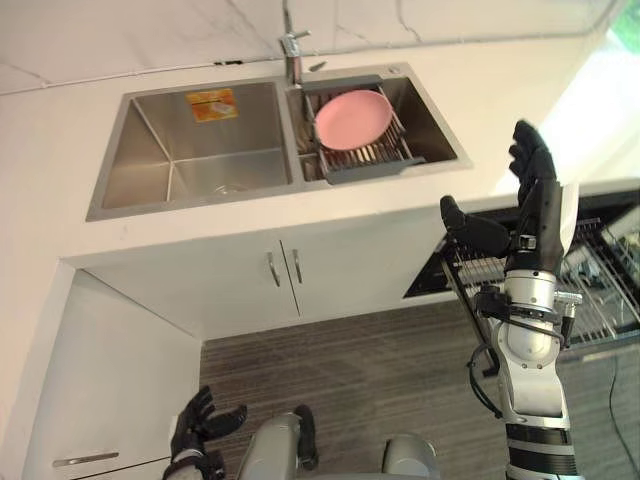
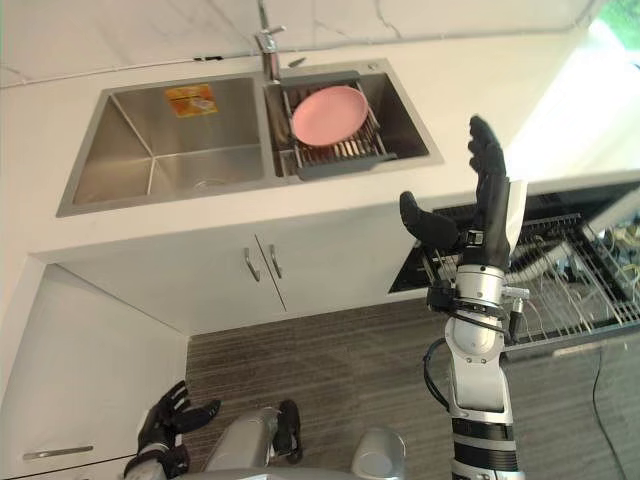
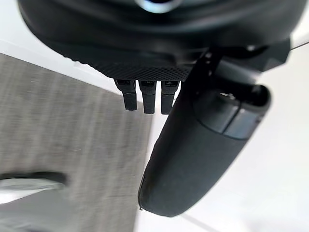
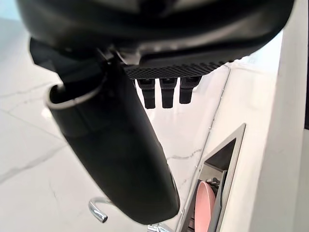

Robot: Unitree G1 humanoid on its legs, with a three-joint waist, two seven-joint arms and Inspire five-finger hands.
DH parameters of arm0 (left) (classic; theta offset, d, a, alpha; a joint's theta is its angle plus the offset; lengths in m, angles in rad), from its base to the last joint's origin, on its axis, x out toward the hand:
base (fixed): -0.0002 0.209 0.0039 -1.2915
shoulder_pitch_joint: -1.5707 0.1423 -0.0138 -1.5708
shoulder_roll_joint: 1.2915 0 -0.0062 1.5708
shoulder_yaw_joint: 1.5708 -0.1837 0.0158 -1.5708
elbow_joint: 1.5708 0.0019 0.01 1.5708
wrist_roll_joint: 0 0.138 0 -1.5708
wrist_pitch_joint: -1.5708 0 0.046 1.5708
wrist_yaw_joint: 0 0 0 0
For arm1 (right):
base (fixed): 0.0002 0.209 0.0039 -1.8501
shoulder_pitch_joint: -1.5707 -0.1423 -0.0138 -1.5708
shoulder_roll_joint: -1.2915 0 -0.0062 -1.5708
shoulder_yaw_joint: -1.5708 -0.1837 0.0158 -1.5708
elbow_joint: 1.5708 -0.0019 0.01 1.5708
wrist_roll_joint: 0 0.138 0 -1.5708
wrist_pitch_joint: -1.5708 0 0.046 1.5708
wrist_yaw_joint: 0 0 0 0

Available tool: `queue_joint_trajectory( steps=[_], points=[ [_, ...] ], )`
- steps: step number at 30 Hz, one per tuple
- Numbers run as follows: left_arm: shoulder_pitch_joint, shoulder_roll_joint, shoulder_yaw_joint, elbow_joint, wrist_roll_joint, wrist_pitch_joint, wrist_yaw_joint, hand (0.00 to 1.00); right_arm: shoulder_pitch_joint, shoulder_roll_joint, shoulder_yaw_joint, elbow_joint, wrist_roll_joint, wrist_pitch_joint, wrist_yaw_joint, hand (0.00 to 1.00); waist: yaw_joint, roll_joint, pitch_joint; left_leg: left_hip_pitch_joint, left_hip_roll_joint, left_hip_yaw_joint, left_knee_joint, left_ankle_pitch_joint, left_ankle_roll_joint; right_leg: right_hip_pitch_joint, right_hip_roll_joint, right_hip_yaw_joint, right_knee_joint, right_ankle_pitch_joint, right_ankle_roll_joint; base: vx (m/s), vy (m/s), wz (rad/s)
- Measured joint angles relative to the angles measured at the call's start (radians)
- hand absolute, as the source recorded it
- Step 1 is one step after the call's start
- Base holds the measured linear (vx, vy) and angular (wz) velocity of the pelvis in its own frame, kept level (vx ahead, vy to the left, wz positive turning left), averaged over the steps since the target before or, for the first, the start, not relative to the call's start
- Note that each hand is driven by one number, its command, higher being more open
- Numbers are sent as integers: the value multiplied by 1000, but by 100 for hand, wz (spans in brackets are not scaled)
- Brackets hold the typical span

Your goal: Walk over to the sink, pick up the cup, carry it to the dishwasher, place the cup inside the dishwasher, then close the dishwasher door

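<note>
Dark and held upright, the right hand (image 1: 535,225) stands at the right of the frame, fingers straight and thumb stuck out to the side, holding nothing. Just behind it the dishwasher (image 2: 570,290) is open, its wire rack (image 1: 600,290) pulled out above the striped floor (image 1: 380,370). Further out, toward the upper middle, the steel sink (image 1: 200,150) is let into the white table (image 1: 60,150). Its right basin carries a grey dish rack (image 1: 375,160) with a pink plate (image 1: 353,118) leaning in it, just below the tap (image 1: 294,55). Where the cup is I cannot tell. The left hand (image 1: 198,425) hangs at the lower left, fingers relaxed and unloaded. A cup would likely be light, stiff and smooth, and slippery if wet. I would take it round the wall, thumb opposite the fingers, rather than by the rim.
</note>
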Motion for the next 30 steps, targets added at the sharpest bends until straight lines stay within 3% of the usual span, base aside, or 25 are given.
queue_joint_trajectory(
  steps=[3, 4, 5, 6, 8, 11, 13, 15, 17, 18, 19, 23, 30],
  points=[
    [-15, -1, -4, -22, 0, -9, 1, 90, -2, -54, 4, -1, -36, -5, 2, 90, -7, 0, -5, 39, 1, -38, -42, -4, -14, -66, 55, 2, -174, -4, 4, 249, -43, 35],
    [-25, 0, -13, -21, 0, -11, 2, 90, -2, -84, 4, -1, -37, -5, 2, 90, -9, -3, -7, 48, 3, -53, -50, -8, -28, -85, 78, 10, -282, 23, 9, 352, -134, 47],
    [-26, 8, -24, -18, 0, -11, 0, 90, -1, -100, 3, -1, -41, -4, 2, 90, -14, -14, -14, 54, -2, -69, -44, -21, -50, -93, 92, 29, -388, 125, 7, 295, -121, 51],
    [-26, 10, -25, -14, 1, -12, 0, 90, 2, -100, 2, -1, -42, -3, 2, 90, -25, -22, -21, 57, -7, -84, -37, -31, -63, -85, 95, 37, -397, 188, 20, 416, -226, 49],
    [-13, -11, -25, 0, 1, -11, 0, 90, 9, -103, -1, 0, -58, 3, 4, 90, -28, 28, -57, 57, 65, -116, -26, -65, -106, -43, 160, -7, -445, 175, 10, 415, -246, 21],
    [-10, -16, -10, -2, 1, -10, 1, 90, 25, -101, -6, -3, -58, 9, 4, 90, -24, 36, -58, 29, 124, -130, 108, -73, -119, 29, 215, -36, -495, 160, -20, 287, -203, 7],
    [-1, -48, -11, -10, 1, -9, 0, 90, 61, -98, -6, -43, -58, 14, 3, 90, 5, 51, -50, -41, 177, -133, 382, -46, -125, 137, 254, -35, -537, 143, -48, 284, -122, -11],
    [-2, -74, -13, -11, 1, -8, -3, 90, 69, -91, -7, -84, -57, 12, -1, 90, 20, 51, -52, -79, 169, -136, 394, -80, -135, 174, 252, -20, -560, 140, -51, 240, -16, -22],
    [-9, -85, -14, -12, 1, -8, -4, 90, 66, -94, -8, -107, -57, 0, -4, 90, 21, 56, -51, -113, 150, -152, 273, -82, -139, 178, 249, -8, -567, 139, -50, 161, 80, -23],
    [-5, -81, -20, -12, 1, -8, -4, 90, 67, -94, -7, -106, -57, -1, -4, 90, 21, 63, -54, -94, 132, -168, 100, -8, -140, 179, 255, 2, -565, 132, -38, 150, 158, -23],
    [-7, -68, -20, -7, 1, -7, -3, 90, 68, -79, -8, -93, -57, -5, -4, 90, 21, 50, -48, -67, 116, -178, 34, 49, -130, 189, 246, 21, -567, 120, -23, 116, 133, -19],
    [-1, -50, -21, -7, 5, -6, -3, 90, 88, -75, -6, -75, -56, -5, 20, 90, 14, 39, -54, -31, 64, -164, -37, 67, -101, 203, 200, 60, -590, 115, -1, 70, 107, 6],
    [25, -15, -21, -5, 46, -6, -3, 90, 92, -84, 0, 4, -55, -4, 79, 90, 13, 33, -57, 13, 39, -125, -145, 108, -89, 203, 176, 92, -640, 138, 12, 41, 22, -12]
  ],
)
